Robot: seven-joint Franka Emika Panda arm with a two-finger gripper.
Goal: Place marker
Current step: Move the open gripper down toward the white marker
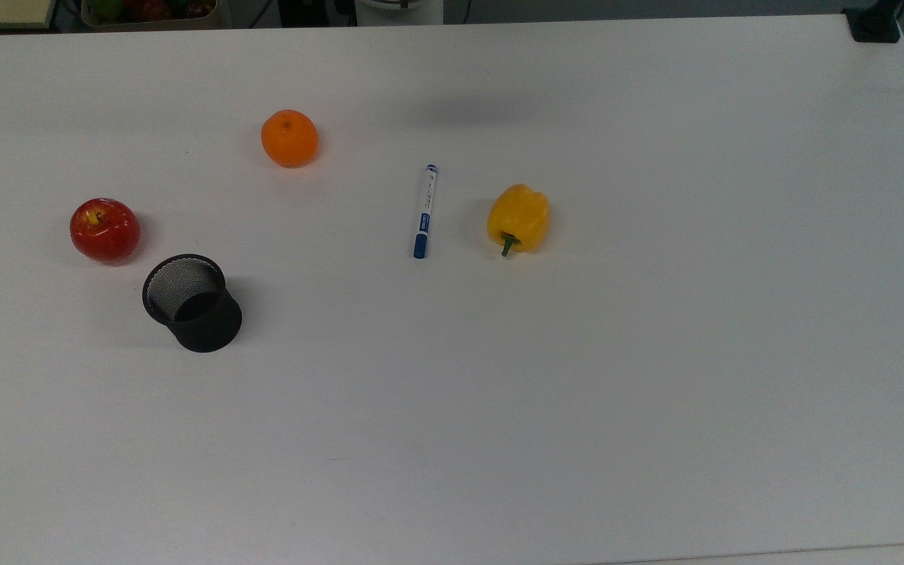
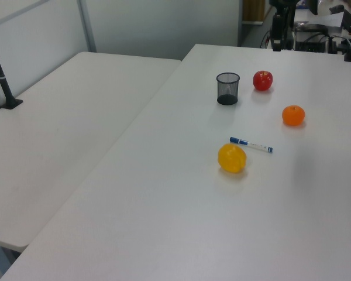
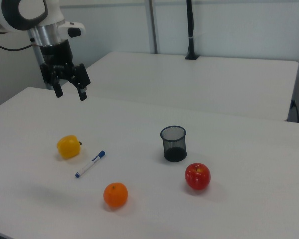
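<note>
The robot's claw (image 3: 69, 92) hangs high above the white desk (image 1: 656, 314), its two fingers spread wide and holding nothing, well apart from every object below. In the right view it sits above and behind the yellow pepper (image 3: 69, 147). The marker (image 1: 424, 210) lies flat on the desk just beside that pepper, blue cap end toward the near edge in the top view, white barrel running away from it. Farther off stand an orange (image 1: 289, 138), a red apple (image 1: 104, 229) and, close to the apple, an upright black mesh cup (image 1: 191, 302), its mouth open.

The pickup looks not yet begun: the marker is untouched and the arm appears poised for its approach. The next move likely calls for descending over the barrel's middle, turning the fingers across its length, and closing without nudging the pepper. The cup seems the probable destination, though the task does not say.
</note>
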